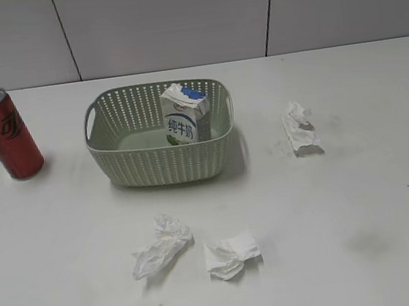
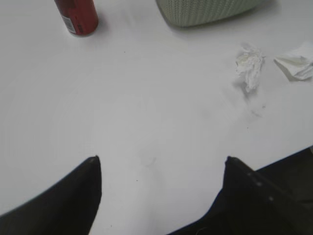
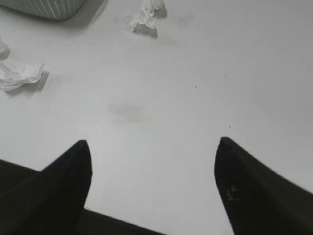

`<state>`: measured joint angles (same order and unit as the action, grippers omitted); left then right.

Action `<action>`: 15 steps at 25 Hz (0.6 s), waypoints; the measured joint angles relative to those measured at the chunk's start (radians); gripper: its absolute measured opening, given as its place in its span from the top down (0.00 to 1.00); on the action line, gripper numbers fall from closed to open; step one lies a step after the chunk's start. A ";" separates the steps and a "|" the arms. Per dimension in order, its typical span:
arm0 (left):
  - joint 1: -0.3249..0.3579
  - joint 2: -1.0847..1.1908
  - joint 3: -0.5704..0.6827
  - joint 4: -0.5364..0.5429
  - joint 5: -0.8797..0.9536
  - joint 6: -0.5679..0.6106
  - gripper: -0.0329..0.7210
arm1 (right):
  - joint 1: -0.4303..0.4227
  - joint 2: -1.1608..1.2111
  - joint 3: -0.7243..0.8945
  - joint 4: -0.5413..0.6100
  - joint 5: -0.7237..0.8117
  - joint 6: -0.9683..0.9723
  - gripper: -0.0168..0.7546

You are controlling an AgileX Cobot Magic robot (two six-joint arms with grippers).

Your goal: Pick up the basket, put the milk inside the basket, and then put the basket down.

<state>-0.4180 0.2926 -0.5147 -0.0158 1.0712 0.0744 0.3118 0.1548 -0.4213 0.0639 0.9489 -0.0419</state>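
Note:
The pale green basket (image 1: 162,162) stands on the white table, left of centre. The milk carton (image 1: 184,115) stands upright inside it, at its right side. Neither arm shows in the exterior view. My left gripper (image 2: 161,159) is open and empty over bare table near the front edge; the basket's lower wall (image 2: 205,11) shows at the top of the left wrist view. My right gripper (image 3: 152,142) is open and empty over bare table; a corner of the basket (image 3: 46,7) shows at the top left of the right wrist view.
A red soda can (image 1: 4,132) stands left of the basket and also shows in the left wrist view (image 2: 77,16). Crumpled tissues lie in front of the basket (image 1: 162,250) (image 1: 232,256) and to its right (image 1: 300,130).

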 joint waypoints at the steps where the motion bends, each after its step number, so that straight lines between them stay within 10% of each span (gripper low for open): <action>1: 0.000 -0.015 0.003 -0.001 -0.004 0.005 0.18 | 0.000 0.000 0.000 0.000 -0.001 0.000 0.21; 15: 0.000 -0.023 0.003 -0.028 -0.014 0.040 0.18 | 0.000 0.000 0.000 0.000 -0.003 0.001 0.22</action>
<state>-0.4180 0.2696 -0.5113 -0.0435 1.0574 0.1148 0.3118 0.1548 -0.4213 0.0639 0.9460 -0.0407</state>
